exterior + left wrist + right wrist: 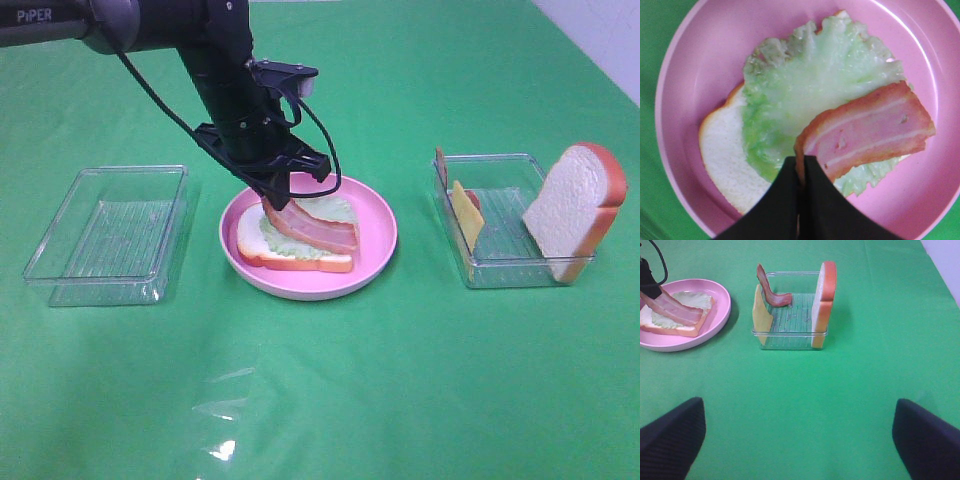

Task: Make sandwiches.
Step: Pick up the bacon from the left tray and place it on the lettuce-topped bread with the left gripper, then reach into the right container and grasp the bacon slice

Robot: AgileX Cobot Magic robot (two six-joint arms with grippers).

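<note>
On the pink plate (372, 250) lies a white bread slice (255, 243) with orange-brown crust, topped with pale green lettuce (810, 85). My left gripper (272, 200) is shut on one end of a reddish-brown bacon strip (318, 231); the strip's free end rests on the lettuce. In the left wrist view the black fingers (782, 200) pinch the bacon (870, 132) at its edge. My right gripper (797, 440) is open and empty over the green cloth, well short of the clear right tray (790, 332), which holds another bread slice (575, 205), yellow cheese (466, 215) and a bacon strip (769, 290).
An empty clear tray (110, 235) stands left of the plate. The whole table is covered by green cloth (400, 380). A crumpled bit of clear film (222, 410) lies near the front. A pale wall edge shows at the far right corner.
</note>
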